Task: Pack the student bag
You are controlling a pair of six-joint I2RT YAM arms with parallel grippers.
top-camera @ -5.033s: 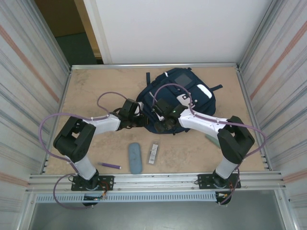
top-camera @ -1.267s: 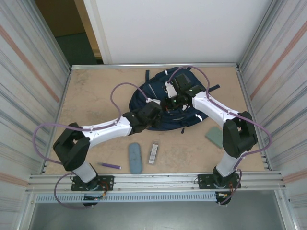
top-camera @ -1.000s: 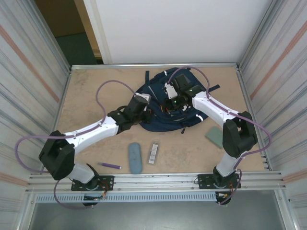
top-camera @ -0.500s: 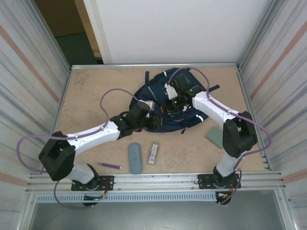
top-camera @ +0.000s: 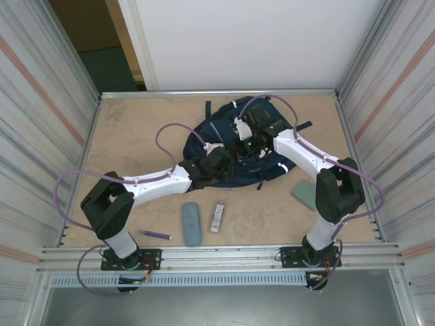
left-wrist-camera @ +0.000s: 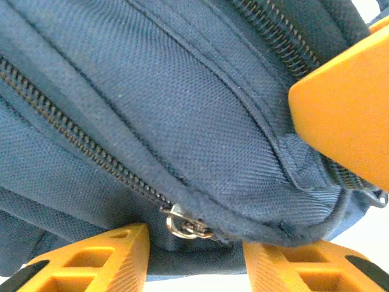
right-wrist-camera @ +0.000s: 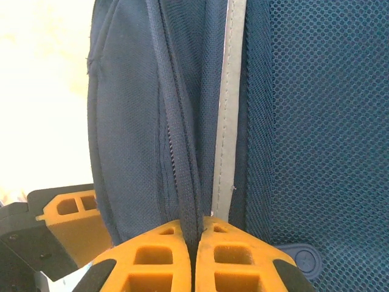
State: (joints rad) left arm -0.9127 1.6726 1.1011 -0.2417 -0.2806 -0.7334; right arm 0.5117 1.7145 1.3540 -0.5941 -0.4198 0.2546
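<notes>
The student bag, navy with a pale stripe, lies at the back middle of the table. My left gripper is at its near edge and stands open. Navy fabric and a small metal zipper ring sit between the orange fingers without being clamped. My right gripper is over the middle of the bag, shut on a fold of fabric beside a zipper. One right finger shows in the left wrist view. The inside of the bag is hidden.
On the table in front of the bag lie a blue-grey case, a narrow striped bar and a purple pen. A green flat item rests at the right. Corrugated metal walls close in both sides.
The left gripper opened and rose, moving slightly right at the bag's near edge. The right gripper closed on the bag fabric.
</notes>
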